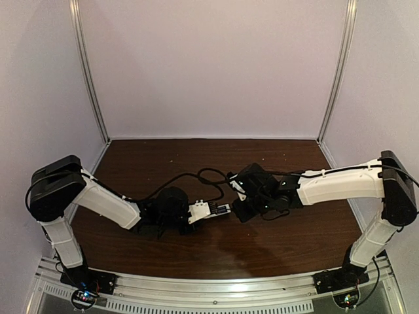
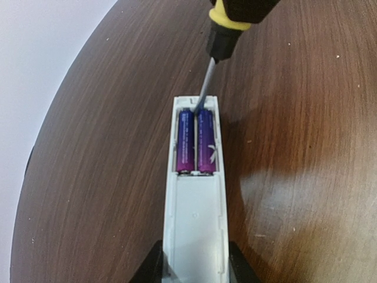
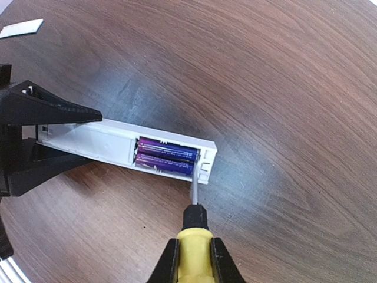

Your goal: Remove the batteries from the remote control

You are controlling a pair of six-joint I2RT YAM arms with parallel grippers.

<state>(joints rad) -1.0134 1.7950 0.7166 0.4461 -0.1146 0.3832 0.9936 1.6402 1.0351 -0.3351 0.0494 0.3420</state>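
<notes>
Now: screwdriver [image 3: 194, 215] tip at 2 batteries [image 2: 196, 141] seated in the remote control [image 2: 194, 224].
My left gripper [image 2: 194, 263] clamps the remote; my right gripper [image 3: 194, 259] holds the screwdriver. Only right wrist view shows white strip [image 3: 22, 27].

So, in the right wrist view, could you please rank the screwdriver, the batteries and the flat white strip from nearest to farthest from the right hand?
1. screwdriver: gripped in the right hand, bottom centre.
2. batteries: in the open bay of the remote control, at the screwdriver tip, mid-frame.
3. flat white strip: lying alone in the far top-left corner.
</notes>
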